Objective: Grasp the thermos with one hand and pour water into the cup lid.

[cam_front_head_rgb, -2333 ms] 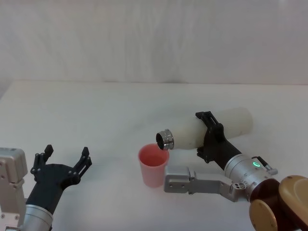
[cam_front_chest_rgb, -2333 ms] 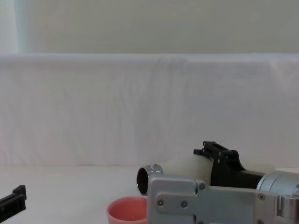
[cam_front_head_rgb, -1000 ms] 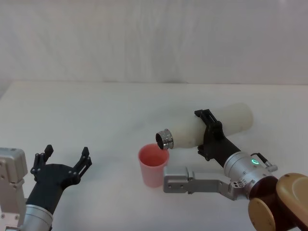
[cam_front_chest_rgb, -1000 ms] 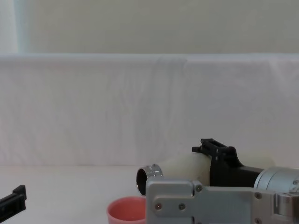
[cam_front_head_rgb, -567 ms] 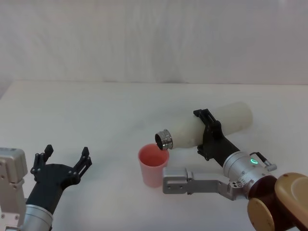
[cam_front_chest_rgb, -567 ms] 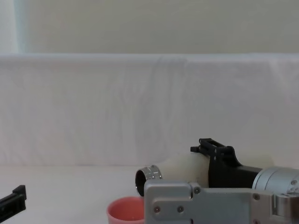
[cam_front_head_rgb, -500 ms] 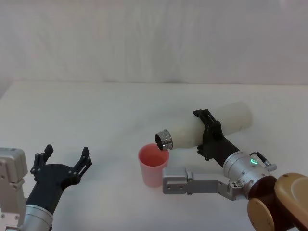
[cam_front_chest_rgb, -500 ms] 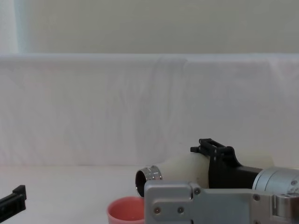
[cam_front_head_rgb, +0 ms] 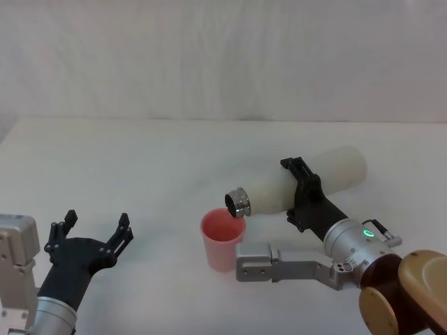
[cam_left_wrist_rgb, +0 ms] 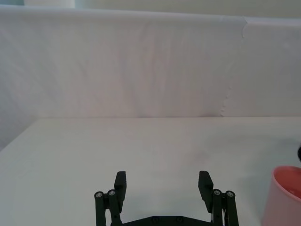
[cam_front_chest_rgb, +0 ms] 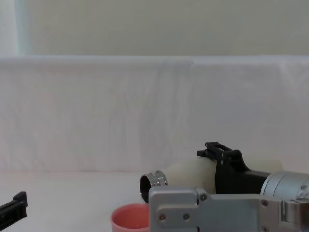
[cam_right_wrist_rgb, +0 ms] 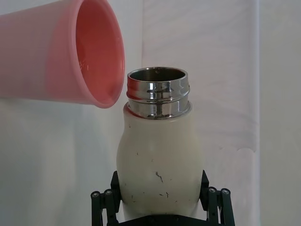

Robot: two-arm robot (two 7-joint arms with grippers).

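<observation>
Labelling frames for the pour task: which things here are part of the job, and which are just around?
In the job:
- thermos, tipped, neck over the cup
- cup lid, pink, upright on the table
- right gripper, jaws shut on the thermos

Just around:
- left gripper, jaws open, idle
- white table

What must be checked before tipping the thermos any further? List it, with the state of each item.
1. Grip: right hand clamped around the thermos mid-body, jaws on both sides: ok.
2. Thermos mouth open, steel neck uncapped: ok.
3. Mouth over the cup lid: at the rim's right edge, not centred: not ok.
4. Cup lid upright on the table: ok.
5. Water flowing or already in the cup lid: cannot tell.
6. Left hand open and parked well away to the left: ok.
</observation>
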